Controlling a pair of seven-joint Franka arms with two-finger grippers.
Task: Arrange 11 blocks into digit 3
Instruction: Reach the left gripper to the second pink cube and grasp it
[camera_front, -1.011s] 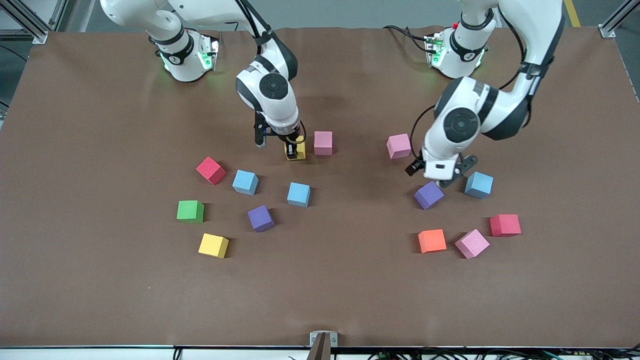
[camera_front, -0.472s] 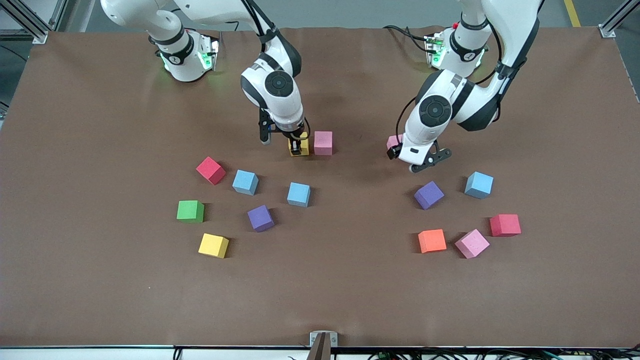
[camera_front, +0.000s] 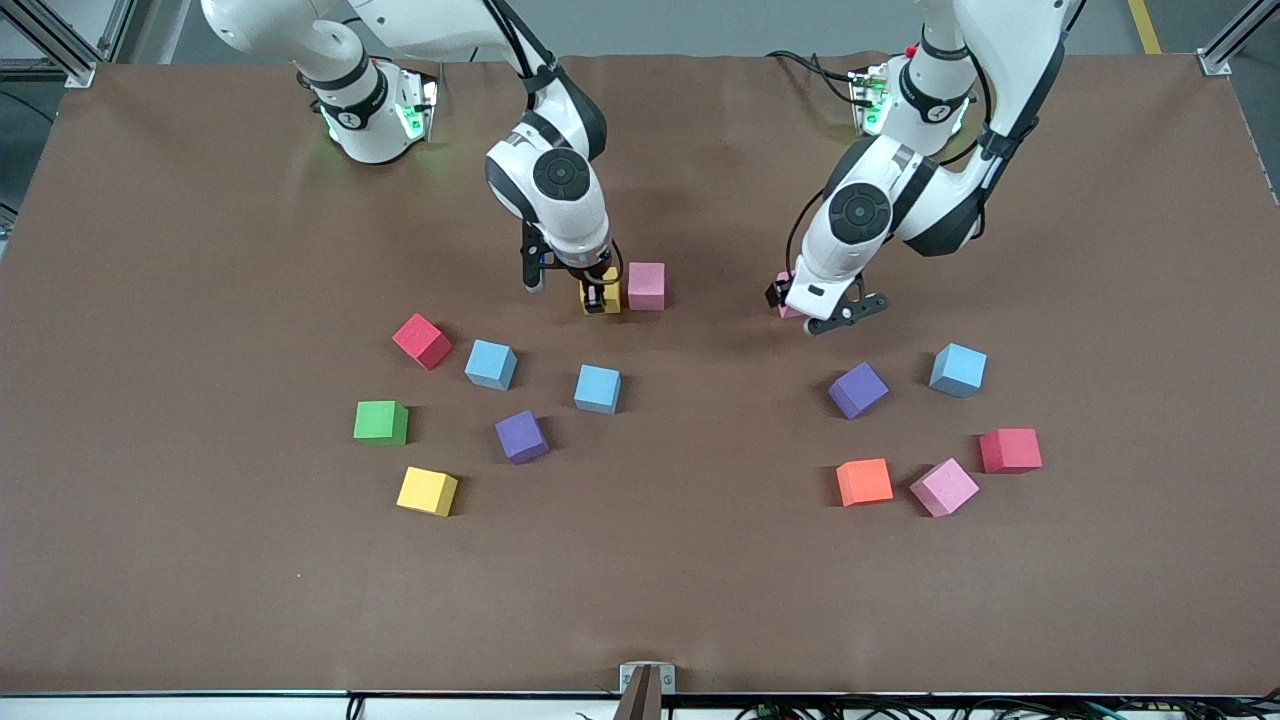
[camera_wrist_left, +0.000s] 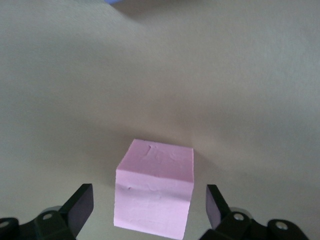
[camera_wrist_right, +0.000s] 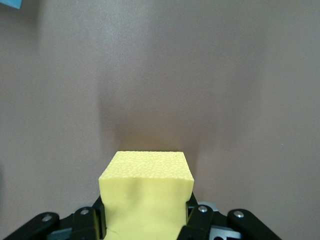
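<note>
Brown tabletop carries scattered foam cubes; no digit 3 figure formed yet, no two free cubes touching. Right arm reaches in from its base to mid-table; right gripper is down at the tabletop with its fingers clamped on a yellow cube, which sits just beside a pink cube, a narrow gap or contact between them that the front view does not settle. Left arm reaches in from its own base; left gripper hangs low over a second pink cube, fingers spread wide on either side of it without touching, the cube standing on the tabletop and mostly hidden by the wrist in the front view. Toward the right arm's end, nearer the front camera than the held cube: red cube, light blue cube, another light blue cube, green cube, purple cube, second yellow cube. Toward the left arm's end: purple cube, light blue cube, red cube, orange cube, and a third pink cube near the orange and red ones, all apart.
</note>
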